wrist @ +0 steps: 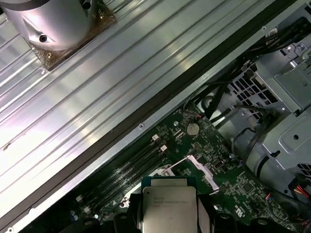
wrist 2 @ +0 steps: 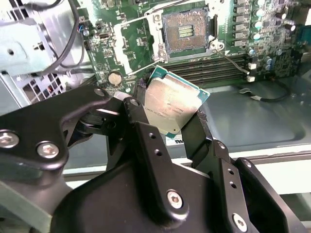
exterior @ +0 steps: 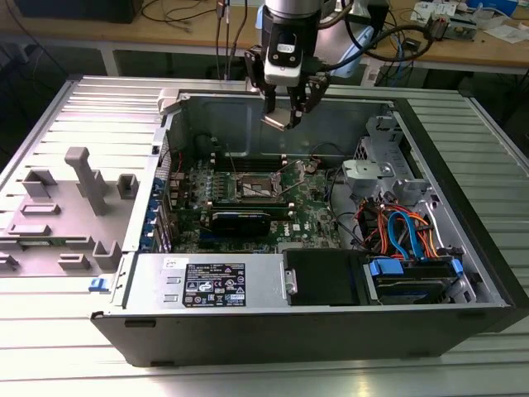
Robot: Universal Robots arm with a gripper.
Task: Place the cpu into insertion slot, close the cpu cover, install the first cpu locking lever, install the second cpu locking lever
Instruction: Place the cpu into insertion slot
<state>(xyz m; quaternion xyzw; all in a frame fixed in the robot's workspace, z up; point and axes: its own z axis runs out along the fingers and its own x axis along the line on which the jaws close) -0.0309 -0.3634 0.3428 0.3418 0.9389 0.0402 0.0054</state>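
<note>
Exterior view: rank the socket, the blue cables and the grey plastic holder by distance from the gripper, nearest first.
1. Socket, on the green board, closest to the gripper.
2. Blue cables, exterior view's right.
3. Grey plastic holder, exterior view's far left.

Bright, even light; glare streaks the ribbed tabletop.

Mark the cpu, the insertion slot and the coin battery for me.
cpu (wrist 2: 172, 104): second wrist view, middle of its silvery lid.
insertion slot (wrist 2: 187, 31): second wrist view, its dark centre.
coin battery (wrist 2: 114, 77): second wrist view, middle of its round face.
</note>
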